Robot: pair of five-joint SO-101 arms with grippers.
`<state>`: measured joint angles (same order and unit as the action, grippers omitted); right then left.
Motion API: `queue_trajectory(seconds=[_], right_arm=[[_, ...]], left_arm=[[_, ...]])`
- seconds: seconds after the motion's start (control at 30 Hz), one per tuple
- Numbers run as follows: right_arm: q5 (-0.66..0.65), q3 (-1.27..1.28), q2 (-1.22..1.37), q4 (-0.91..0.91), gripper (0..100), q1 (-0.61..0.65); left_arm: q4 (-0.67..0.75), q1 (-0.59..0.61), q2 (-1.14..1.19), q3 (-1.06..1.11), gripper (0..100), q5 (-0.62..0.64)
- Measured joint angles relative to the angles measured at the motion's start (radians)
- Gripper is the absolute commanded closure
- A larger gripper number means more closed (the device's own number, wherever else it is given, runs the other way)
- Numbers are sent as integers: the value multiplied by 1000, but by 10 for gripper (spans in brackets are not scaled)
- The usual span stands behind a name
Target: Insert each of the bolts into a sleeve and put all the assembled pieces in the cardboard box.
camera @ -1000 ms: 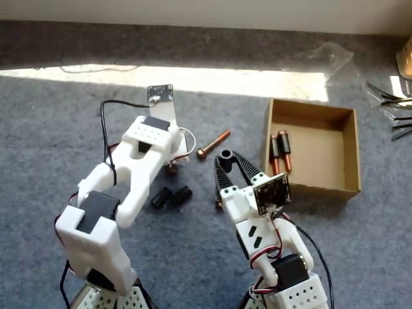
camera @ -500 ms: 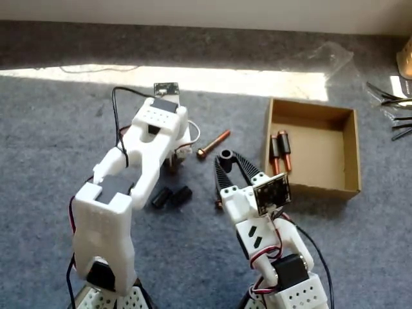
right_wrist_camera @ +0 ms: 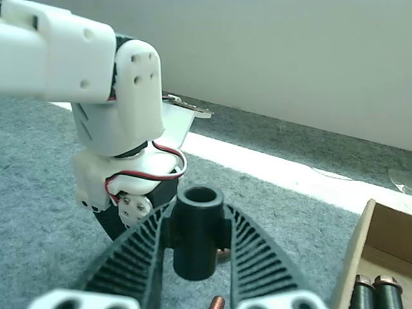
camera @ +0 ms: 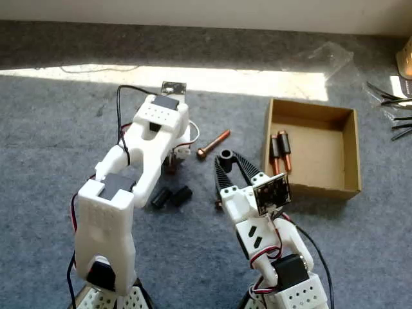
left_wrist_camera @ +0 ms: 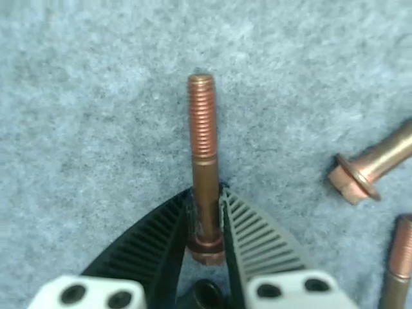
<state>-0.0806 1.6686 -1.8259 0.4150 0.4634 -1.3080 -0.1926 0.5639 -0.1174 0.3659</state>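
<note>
1. Now, your left gripper (left_wrist_camera: 206,196) has its black ribbed fingers part open around a copper-coloured threaded metal bolt (left_wrist_camera: 202,141), on both sides of it near the flanged head; the threaded end sticks out past the fingertips over the grey carpet (left_wrist_camera: 84,96).
2. Your right gripper (right_wrist_camera: 198,222) is closed on a short black cylindrical sleeve (right_wrist_camera: 197,212); the sleeve stands upright between the fingers, its open bore facing up.
3. From the high view, you can see a loose copper bolt (camera: 214,143) lying on the carpet between the left arm (camera: 145,154) and the held sleeve; it looks clear of both.
4. Two more black sleeves (camera: 171,196) lie side by side on the carpet, between the two arms.
5. On your right arm's side sits the open brown cardboard box (camera: 318,151), near the right gripper; two assembled pieces (camera: 279,152), copper bolts in black sleeves, lie side by side along the box wall nearest that gripper.
6. Another copper bolt end (camera: 218,205) shows just beside the right arm's wrist; the rest of it is hidden.
</note>
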Motion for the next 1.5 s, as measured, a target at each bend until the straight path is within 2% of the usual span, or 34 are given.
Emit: queue_trajectory(seconds=[0.2,0.63,0.97,1.13,1.5], right_arm=[[0,0,0,0,993,0],[0,0,0,0,993,0],[0,0,0,0,993,0],[0,0,0,0,993,0],[0,0,0,0,993,0]], left_arm=[[0,40,0,9,933,-204],[0,63,0,14,934,-245],[-92,95,15,-29,934,-577],[-92,120,17,-32,934,-618],[-115,190,20,-69,934,-621]])
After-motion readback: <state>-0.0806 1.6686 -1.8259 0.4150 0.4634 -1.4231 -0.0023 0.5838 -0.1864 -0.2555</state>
